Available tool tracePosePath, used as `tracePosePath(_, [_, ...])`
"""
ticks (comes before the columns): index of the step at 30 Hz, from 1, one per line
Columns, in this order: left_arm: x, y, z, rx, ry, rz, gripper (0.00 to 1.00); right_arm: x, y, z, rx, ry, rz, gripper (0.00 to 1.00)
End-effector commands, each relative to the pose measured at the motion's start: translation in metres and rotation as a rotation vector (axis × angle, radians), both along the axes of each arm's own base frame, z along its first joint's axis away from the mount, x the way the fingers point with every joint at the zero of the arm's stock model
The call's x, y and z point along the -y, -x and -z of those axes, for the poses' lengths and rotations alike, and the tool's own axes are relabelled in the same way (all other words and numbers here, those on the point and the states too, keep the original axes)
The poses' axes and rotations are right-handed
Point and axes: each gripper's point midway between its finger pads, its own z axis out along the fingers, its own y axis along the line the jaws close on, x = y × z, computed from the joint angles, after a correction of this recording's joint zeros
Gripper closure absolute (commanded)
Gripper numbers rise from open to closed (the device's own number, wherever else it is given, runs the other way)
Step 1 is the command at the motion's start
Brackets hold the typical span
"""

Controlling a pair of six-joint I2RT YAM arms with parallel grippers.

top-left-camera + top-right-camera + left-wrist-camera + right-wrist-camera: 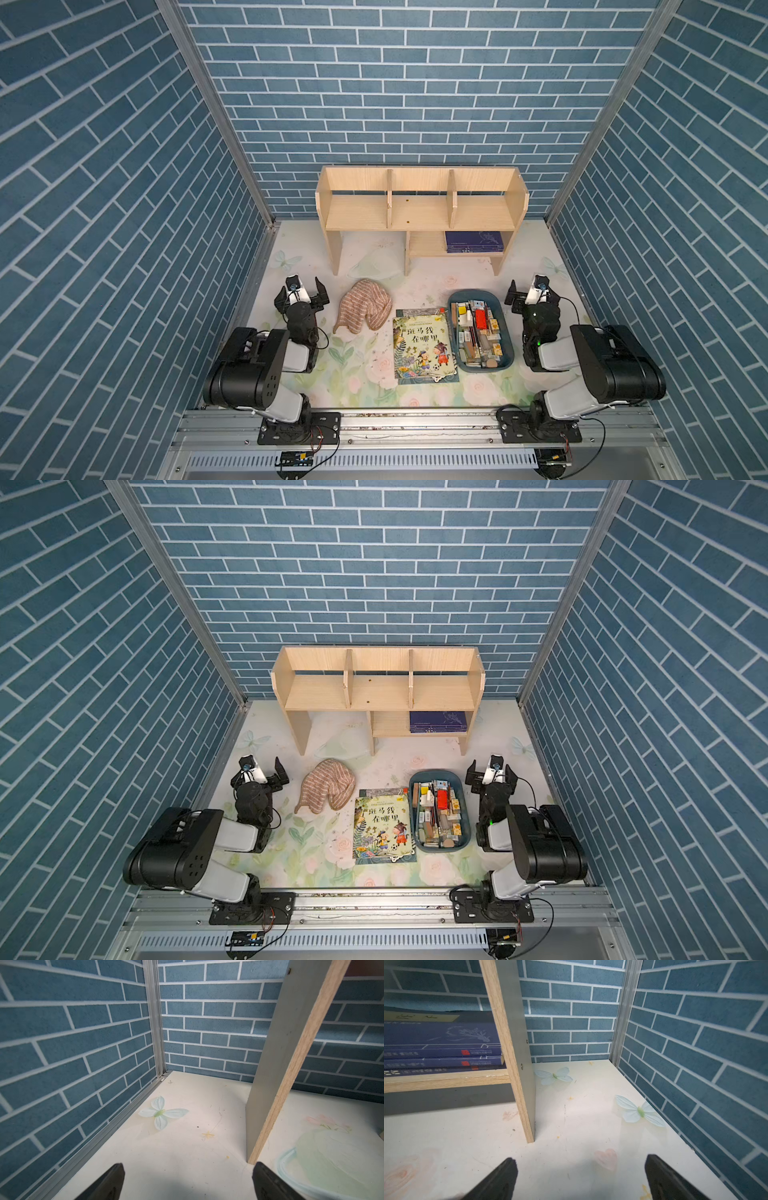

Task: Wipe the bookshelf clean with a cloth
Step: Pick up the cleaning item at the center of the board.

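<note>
The light-wood bookshelf point(419, 212) point(376, 692) stands at the back of the table against the wall, its three upper compartments bare. The striped brown-pink and cream cloth point(365, 305) point(328, 787) lies crumpled on the table in front of the bookshelf's left part. My left gripper point(299, 289) point(259, 771) hovers open just left of the cloth, apart from it. My right gripper point(533, 289) point(492, 771) is open at the right, beside the bin. In the wrist views, both the left gripper point(188, 1167) and the right gripper point(581, 1159) hold nothing and face a bookshelf leg point(291, 1064) point(510, 1053).
An illustrated picture book point(424, 347) lies flat mid-table, right of the cloth. A blue bin point(473, 294) full of stationery sits to its right. Dark blue books point(473, 241) point(442, 1043) are stacked on the small lower shelf. Blue brick walls close in the left, right and back.
</note>
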Motion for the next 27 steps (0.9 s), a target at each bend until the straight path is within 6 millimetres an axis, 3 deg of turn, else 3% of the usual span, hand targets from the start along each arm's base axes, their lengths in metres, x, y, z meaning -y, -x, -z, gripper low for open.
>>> tracePosePath(1, [0.0,-0.001,-0.006,0.019,-0.004,0.005,0.0,-0.001,-0.003,-0.01,0.034,0.014,-0.006,0.0])
tracePosePath(14, [0.0,-0.001,-0.006,0.019,-0.004,0.006,0.01,-0.002,-0.003,-0.012,0.041,0.014,-0.007,0.0])
tracePosePath(18, [-0.01,-0.018,-0.026,-0.056,0.002,-0.067,0.0,0.0,0.005,-0.046,0.057,0.014,0.055,0.0])
tracePosePath(20, [-0.021,-0.018,-0.039,-0.098,0.004,-0.141,0.0,0.007,0.007,-0.044,-0.089,-0.101,0.129,0.0])
tracePosePath(21, [-0.028,-0.014,-0.045,-0.107,0.036,-0.193,0.0,0.004,0.01,-0.057,-0.122,-0.149,0.116,0.0])
tracePosePath(22, [-0.034,-0.006,-0.047,-0.117,0.089,-0.247,0.0,-0.003,0.016,-0.056,-0.153,-0.192,0.084,0.0])
tracePosePath(24, [-0.036,0.005,-0.049,-0.118,0.202,-0.29,0.0,0.007,0.039,-0.046,-0.163,-0.38,0.177,0.0])
tracePosePath(25, [-0.034,0.01,-0.05,-0.117,0.243,-0.292,0.01,0.004,0.047,-0.039,-0.191,-0.436,0.16,0.0])
tracePosePath(27, [-0.028,0.019,-0.058,-0.106,0.293,-0.285,0.0,-0.022,0.053,-0.032,-0.266,-0.496,0.066,0.0])
